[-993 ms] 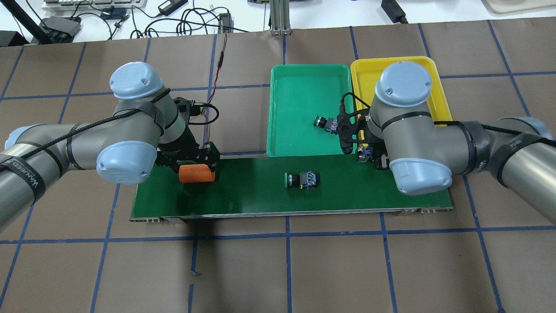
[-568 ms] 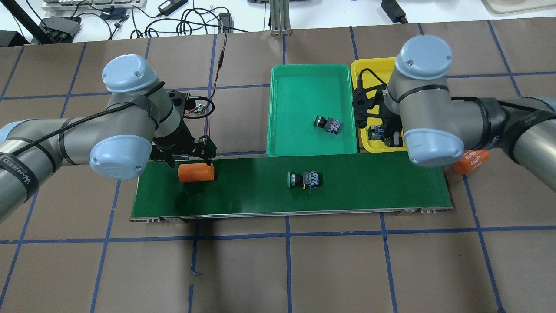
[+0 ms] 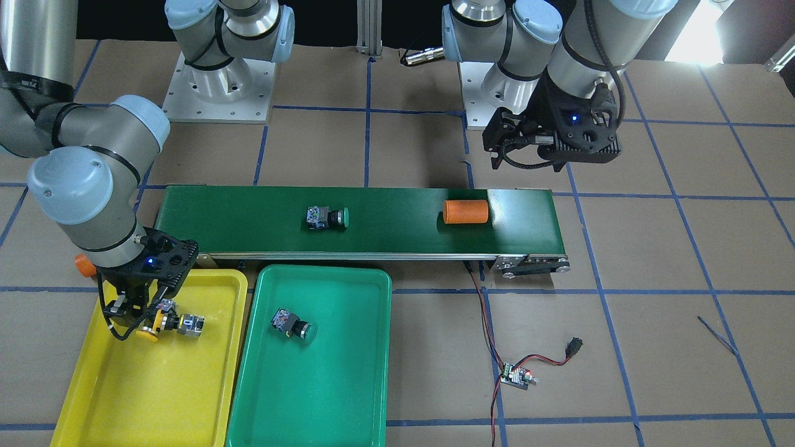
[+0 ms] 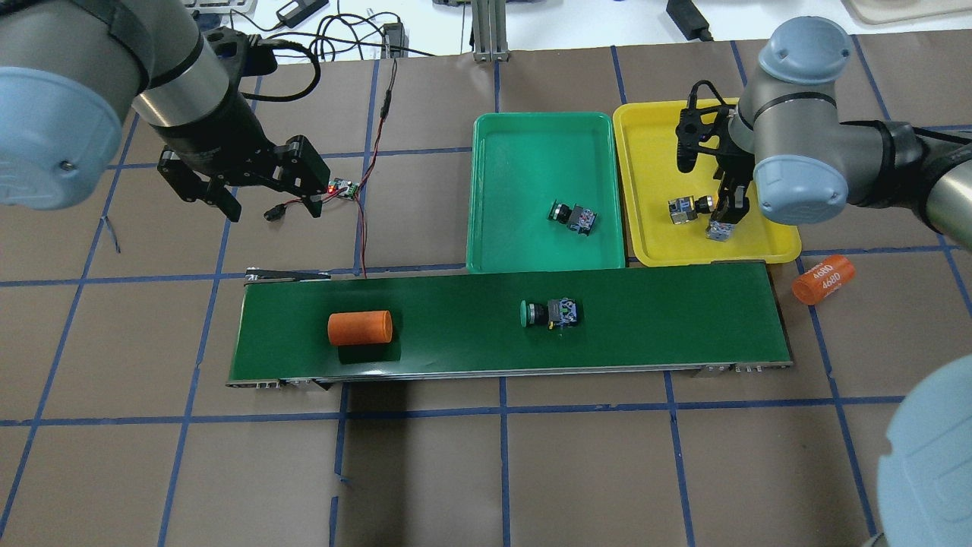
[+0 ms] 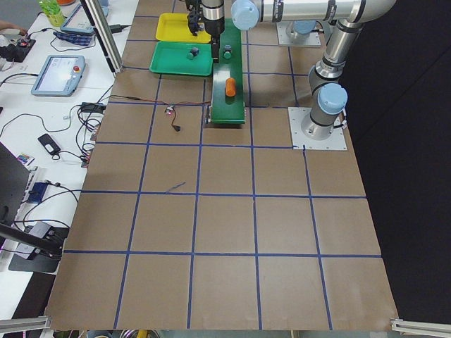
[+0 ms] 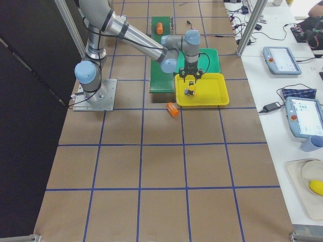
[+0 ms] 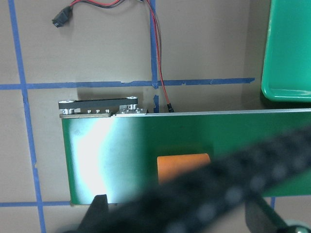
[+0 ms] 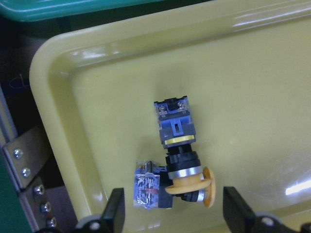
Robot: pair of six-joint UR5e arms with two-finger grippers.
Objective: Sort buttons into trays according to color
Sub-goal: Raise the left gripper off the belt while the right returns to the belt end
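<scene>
Two yellow-capped buttons (image 8: 182, 160) lie side by side in the yellow tray (image 4: 645, 152), also seen from overhead (image 4: 681, 209). My right gripper (image 4: 725, 209) hovers just over them, open, fingers (image 8: 116, 208) clear of both. One green-capped button (image 4: 573, 215) lies in the green tray (image 4: 531, 144). Another green-capped button (image 4: 548, 313) lies on the dark-green conveyor belt (image 4: 456, 327), also in the front view (image 3: 326, 217). My left gripper (image 4: 250, 201) is open and empty, raised high above the belt's left part.
An orange cylinder (image 4: 360, 327) lies on the belt's left part. A second orange cylinder (image 4: 822, 279) lies on the table past the belt's right end. A small circuit board (image 4: 345, 188) with red-black wires sits near my left gripper.
My right gripper carried a button from the belt's right end into the yellow tray and opened. My left gripper rose and backed away from the orange cylinder. Cylinder and green button shifted right on the belt.
</scene>
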